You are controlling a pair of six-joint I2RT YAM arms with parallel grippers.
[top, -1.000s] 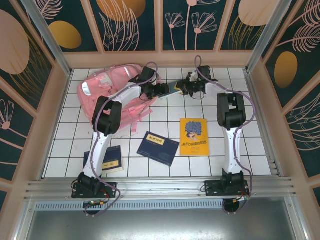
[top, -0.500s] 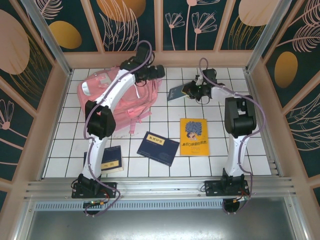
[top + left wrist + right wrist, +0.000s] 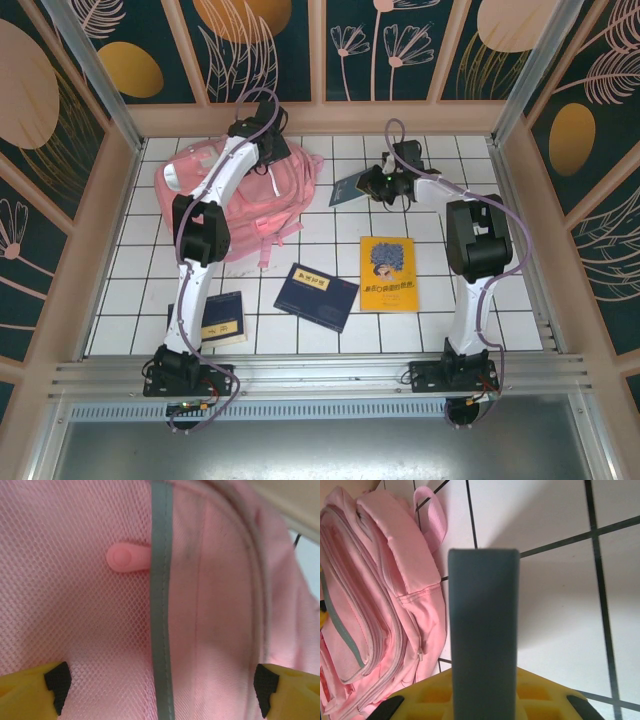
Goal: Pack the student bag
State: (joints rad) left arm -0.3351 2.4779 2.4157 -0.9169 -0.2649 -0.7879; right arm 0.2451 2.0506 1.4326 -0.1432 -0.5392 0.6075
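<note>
Student bag – just under L gripper

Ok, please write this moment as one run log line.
left gripper: open over student bag | right gripper: shut on dark book

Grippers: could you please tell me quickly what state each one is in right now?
Left gripper: open, fingers spread over the backpack, holding nothing.
Right gripper: closed on a dark book.

pink student bag, flat, far-left tiles
</note>
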